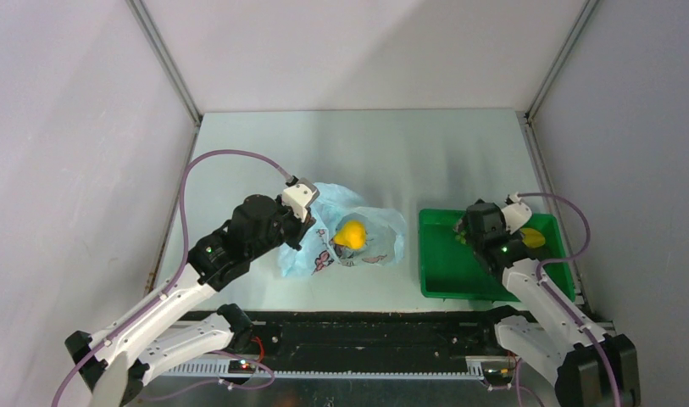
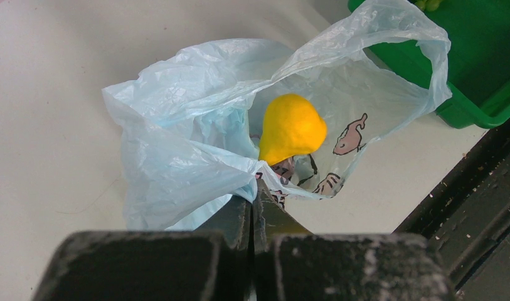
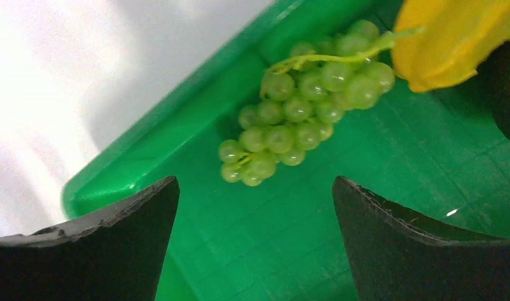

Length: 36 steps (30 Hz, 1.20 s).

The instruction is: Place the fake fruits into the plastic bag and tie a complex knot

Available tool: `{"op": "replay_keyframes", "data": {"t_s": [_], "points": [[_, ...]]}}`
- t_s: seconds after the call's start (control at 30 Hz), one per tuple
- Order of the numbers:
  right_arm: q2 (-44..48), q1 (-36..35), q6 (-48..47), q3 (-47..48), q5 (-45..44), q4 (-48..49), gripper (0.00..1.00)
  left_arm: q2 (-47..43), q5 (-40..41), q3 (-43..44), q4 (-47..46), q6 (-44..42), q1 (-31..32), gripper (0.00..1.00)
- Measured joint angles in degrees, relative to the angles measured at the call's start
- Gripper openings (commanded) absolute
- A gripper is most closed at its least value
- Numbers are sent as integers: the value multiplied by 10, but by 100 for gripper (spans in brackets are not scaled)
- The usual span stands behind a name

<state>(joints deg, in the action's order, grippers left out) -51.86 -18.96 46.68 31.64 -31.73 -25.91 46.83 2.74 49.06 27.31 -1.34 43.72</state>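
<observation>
Filling step, partly done; knot not begun. On the smooth pale table (image 1: 366,144), at 3 o'clock, a hard green tray (image 1: 447,264) with a ribbed floor. At 9 o'clock of the tray, the plastic bag (image 2: 177,144): thin, crinkly, light blue, see-through, with little drawn animals. Pinched tight on its near rim, the left end effector (image 2: 252,204), holding the mouth open. Inside, a yellow fruit (image 2: 292,128), smooth and pear-shaped. Over the tray, the right end effector (image 3: 253,188), spread wide, holding nothing. Just ahead at 12 o'clock, the grapes (image 3: 302,106): small, round, shiny, on a thin stem, right beside another yellow thing (image 3: 453,37). Next, probably: go down, close softly round the bunch, lift, carry over, drop in the bag.
</observation>
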Motion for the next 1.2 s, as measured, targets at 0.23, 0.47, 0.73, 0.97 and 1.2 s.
{"op": "replay_keyframes", "data": {"t_s": [0.23, 0.47, 0.73, 0.97, 1.2], "points": [[-9, 92, 13, -56, 45, 60, 93, 0, -1, 0, 0, 0, 0, 0], [-63, 162, 7, -79, 89, 135, 92, 0, -2, 0, 0, 0, 0, 0], [-126, 174, 9, -79, 117, 200, 87, 0, -3, 0, 0, 0, 0, 0], [-148, 180, 18, -79, 119, 234, 71, 0, -4, 0, 0, 0, 0, 0], [-164, 181, 24, -78, 121, 247, 45, -4, -4, 0, 0, 0, 0, 0]]}}
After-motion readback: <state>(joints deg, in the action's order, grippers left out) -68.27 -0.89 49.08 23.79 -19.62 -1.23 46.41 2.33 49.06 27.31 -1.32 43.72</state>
